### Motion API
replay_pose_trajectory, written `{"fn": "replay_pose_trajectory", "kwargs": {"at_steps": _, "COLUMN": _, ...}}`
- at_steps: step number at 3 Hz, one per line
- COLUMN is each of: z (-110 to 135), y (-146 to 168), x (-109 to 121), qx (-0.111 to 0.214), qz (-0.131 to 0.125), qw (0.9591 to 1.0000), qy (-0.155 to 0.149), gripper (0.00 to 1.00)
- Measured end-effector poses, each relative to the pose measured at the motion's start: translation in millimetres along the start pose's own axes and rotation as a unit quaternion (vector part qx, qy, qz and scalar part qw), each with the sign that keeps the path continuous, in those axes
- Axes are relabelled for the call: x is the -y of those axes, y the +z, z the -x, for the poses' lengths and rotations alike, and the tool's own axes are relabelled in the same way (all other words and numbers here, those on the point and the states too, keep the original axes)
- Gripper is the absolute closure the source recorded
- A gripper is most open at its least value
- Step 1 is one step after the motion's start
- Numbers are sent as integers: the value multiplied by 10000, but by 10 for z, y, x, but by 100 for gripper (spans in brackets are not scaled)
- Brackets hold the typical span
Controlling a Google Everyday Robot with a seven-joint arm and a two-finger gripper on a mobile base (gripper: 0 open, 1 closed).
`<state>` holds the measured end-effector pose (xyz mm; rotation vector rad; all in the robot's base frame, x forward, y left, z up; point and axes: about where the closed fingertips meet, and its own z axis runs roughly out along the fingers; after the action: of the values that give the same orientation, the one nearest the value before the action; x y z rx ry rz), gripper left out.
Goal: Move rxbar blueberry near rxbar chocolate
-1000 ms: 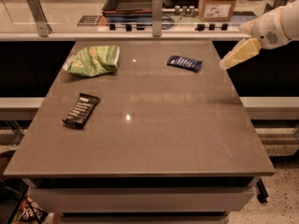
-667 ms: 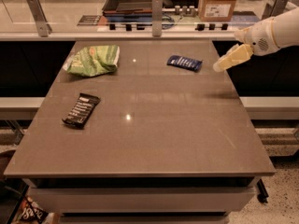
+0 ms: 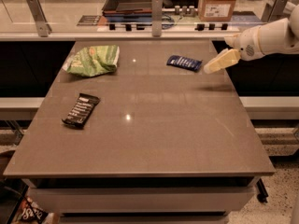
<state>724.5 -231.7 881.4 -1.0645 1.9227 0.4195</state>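
Observation:
The rxbar blueberry (image 3: 184,62), a flat dark blue bar with white lettering, lies on the far right part of the grey table (image 3: 154,125). The rxbar chocolate (image 3: 81,110), a flat black bar with white text, lies near the table's left edge. My gripper (image 3: 209,70), with cream-coloured fingers on a white arm, hangs above the table just right of the blueberry bar, pointing down-left at it. It holds nothing.
A crumpled green chip bag (image 3: 92,59) lies at the far left of the table. Behind the table runs a counter with a glass rail, a dark tray (image 3: 132,0) and a cardboard box (image 3: 218,3).
The gripper has moved left and a little lower, closer to the blueberry bar. The bars and the chip bag have not moved.

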Motion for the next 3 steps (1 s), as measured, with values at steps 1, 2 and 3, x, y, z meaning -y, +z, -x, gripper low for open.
{"fn": "replay_pose_trajectory", "kwargs": {"at_steps": 1, "z": -30, "y": 255, "x": 44, "qx": 48, "qz": 11, "qw": 10000, "qy": 7, "gripper": 0}}
{"fn": "replay_pose_trajectory", "kwargs": {"at_steps": 2, "z": -44, "y": 478, "x": 65, "qx": 23, "qz": 38, "qw": 10000, "qy": -9, "gripper": 0}}
{"fn": "replay_pose_trajectory", "kwargs": {"at_steps": 3, "z": -64, "y": 667, "x": 71, "qx": -2, "qz": 104, "qw": 9999, "qy": 35, "gripper": 0}}
